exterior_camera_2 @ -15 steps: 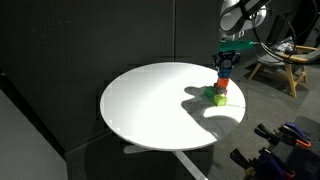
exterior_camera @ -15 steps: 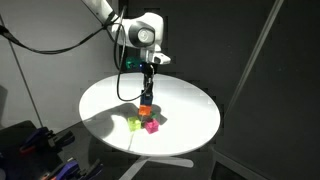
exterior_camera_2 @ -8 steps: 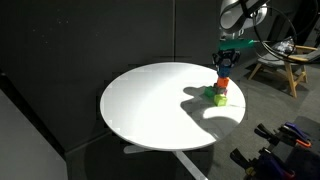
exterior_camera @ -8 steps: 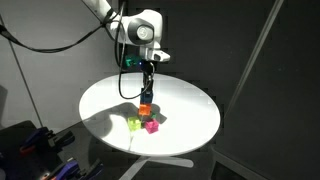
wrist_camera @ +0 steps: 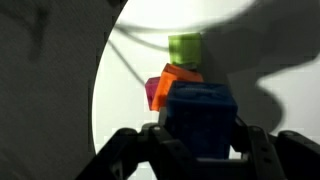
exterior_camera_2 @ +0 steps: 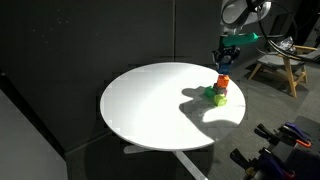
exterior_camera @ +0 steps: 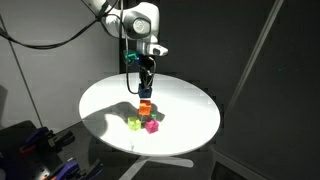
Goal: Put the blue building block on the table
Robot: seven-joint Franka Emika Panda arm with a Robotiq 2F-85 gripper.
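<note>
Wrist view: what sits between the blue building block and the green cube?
The orange cube sits between the blue building block and the green cube, as the wrist view shows.

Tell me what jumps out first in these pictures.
A blue building block fills the wrist view, clamped between the fingers of the gripper. Beneath it, on the round white table, sits a bright cluster: an orange cube, a green cube and a pink cube.
</note>
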